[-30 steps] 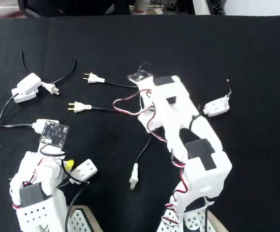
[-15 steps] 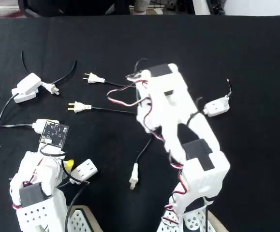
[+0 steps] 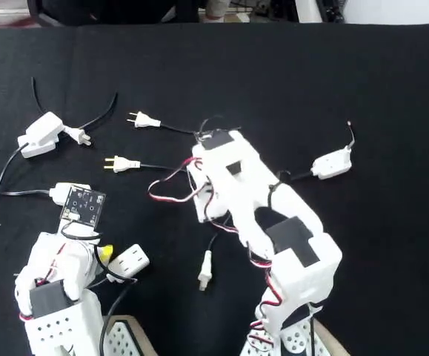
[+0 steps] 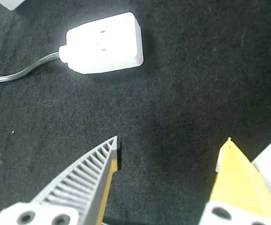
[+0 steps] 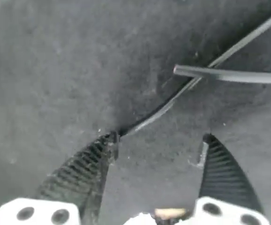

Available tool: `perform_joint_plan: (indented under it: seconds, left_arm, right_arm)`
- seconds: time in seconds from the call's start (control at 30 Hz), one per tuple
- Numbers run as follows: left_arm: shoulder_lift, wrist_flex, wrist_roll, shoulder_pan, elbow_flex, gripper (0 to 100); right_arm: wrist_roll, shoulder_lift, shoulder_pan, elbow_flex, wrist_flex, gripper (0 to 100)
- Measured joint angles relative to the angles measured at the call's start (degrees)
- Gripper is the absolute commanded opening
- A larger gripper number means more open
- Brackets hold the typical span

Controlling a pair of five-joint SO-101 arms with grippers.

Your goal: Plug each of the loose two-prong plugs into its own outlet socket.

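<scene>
Two loose two-prong plugs [image 3: 143,120] [image 3: 121,165] lie on the black cloth left of centre, their black cables running under my right arm [image 3: 233,178]. A third plug [image 3: 79,136] rests beside a white socket [image 3: 38,135] at the far left. A white plug [image 3: 204,271] lies near the front. My right gripper [image 5: 157,140] is open just above the cloth, over thin black cables [image 5: 219,74], holding nothing. My left gripper [image 4: 170,150] is open and empty, a short way from a white outlet socket [image 4: 102,43].
Another white socket [image 3: 331,164] lies at the right, and one more [image 3: 129,259] beside my left arm [image 3: 58,282] at the front left. Black cables [image 3: 95,119] trail across the left side. The table's far edge is bare black cloth [image 3: 273,67].
My right arm has drawn back and to the left, its wrist now over the cables near the two plugs. The left arm and the plugs have not moved.
</scene>
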Motion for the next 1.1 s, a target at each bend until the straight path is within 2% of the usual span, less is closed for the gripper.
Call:
perform_joint_plan:
  seconds: [0.13,0.3,0.4,0.47,0.6,0.9,1.1]
  left_arm:
    - [0.0,0.0,0.0,0.0,0.0,33]
    - [0.0,0.0,0.0,0.0,0.0,33]
    - [0.0,0.0,0.0,0.0,0.0,33]
    - [0.0,0.0,0.0,0.0,0.0,33]
    - [0.0,0.0,0.0,0.0,0.0,33]
    - [0.0,0.0,0.0,0.0,0.0,33]
    - [0.0,0.0,0.0,0.0,0.0,33]
  right_arm:
    - [-3.0,-0.1,0.0,3.0,-6.0,24.7]
    - [-4.5,-0.3,0.2,3.3,-6.6,3.4]
    - [-4.5,-0.6,0.9,3.3,-6.6,4.8]
    - [-4.6,-0.6,1.3,3.4,-6.6,1.3]
    - [-4.7,-0.5,1.3,3.4,-6.3,1.1]
    - [-4.5,-0.2,1.0,0.2,-0.7,1.1]
    - [0.9,-0.1,1.0,-5.4,-0.3,1.1]
